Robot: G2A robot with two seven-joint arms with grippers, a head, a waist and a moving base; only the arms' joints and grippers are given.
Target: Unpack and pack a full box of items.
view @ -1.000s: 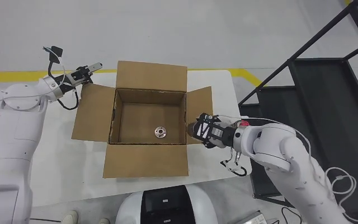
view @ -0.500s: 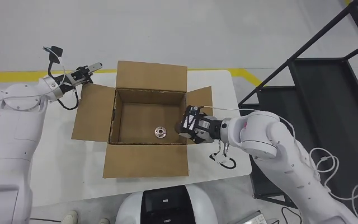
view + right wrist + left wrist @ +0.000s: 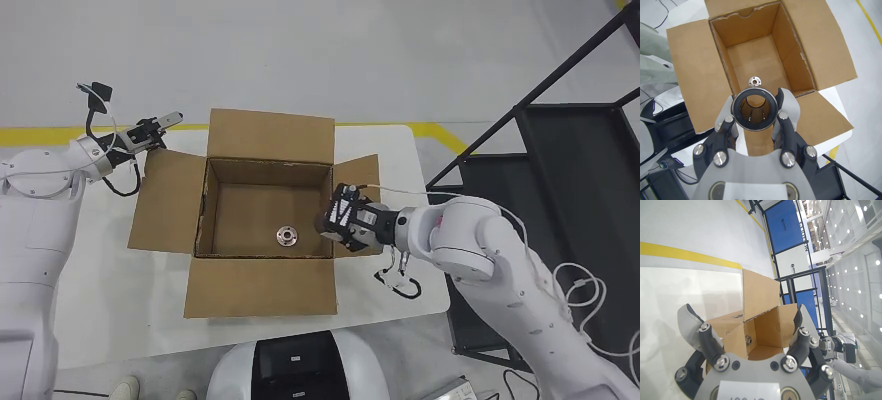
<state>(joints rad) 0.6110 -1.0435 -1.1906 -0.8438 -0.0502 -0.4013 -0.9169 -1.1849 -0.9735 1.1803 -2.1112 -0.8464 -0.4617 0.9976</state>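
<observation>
Top view: right gripper (image 3: 335,215) clenched on cylindrical bearing (image 3: 754,91) over box (image 3: 270,172) 3 o'clock wall; 1 flange (image 3: 286,236) on floor. Left gripper (image 3: 165,122) released, 10 o'clock. Lower deep, clear of flange, before letting go.

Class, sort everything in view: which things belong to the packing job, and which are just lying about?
Job: cardboard box, flanged metal part inside it, cylindrical bearing in the right gripper.
Bystanders: table, yellow floor line, black stairs.
</observation>
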